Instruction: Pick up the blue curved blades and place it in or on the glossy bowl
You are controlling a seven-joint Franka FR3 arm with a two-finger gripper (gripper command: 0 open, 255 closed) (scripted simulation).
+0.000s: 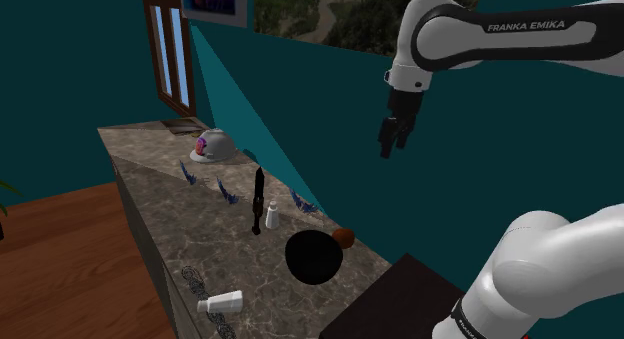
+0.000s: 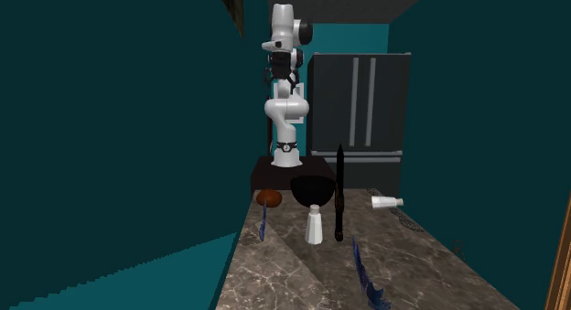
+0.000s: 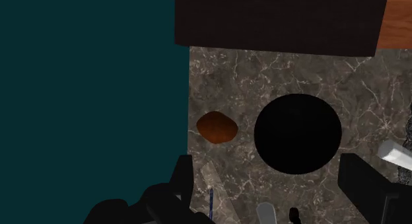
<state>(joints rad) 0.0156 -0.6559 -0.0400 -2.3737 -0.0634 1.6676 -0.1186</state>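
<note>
Three blue curved blades lie on the marble counter: one by the wall (image 1: 302, 200), one mid-counter (image 1: 226, 190) and one farther off (image 1: 185, 172). The glossy black bowl (image 1: 315, 257) sits near the stand's end of the counter, also seen in the second exterior view (image 2: 311, 187) and below the hand (image 3: 298, 133). My gripper (image 1: 395, 137) hangs high above the counter near the teal wall, open and holding nothing (image 3: 267, 164). A sliver of the nearest blade (image 3: 210, 201) shows by one finger; that blade (image 2: 263, 224) lies along the wall.
A brown rounded object (image 1: 345, 237) rests beside the bowl. A black knife (image 1: 258, 199) stands upright next to a white shaker (image 1: 271, 219). A white bottle (image 1: 222, 303) and a wire whisk (image 1: 193, 278) lie at the counter's front edge. A white helmet-like object (image 1: 212, 145) sits far back.
</note>
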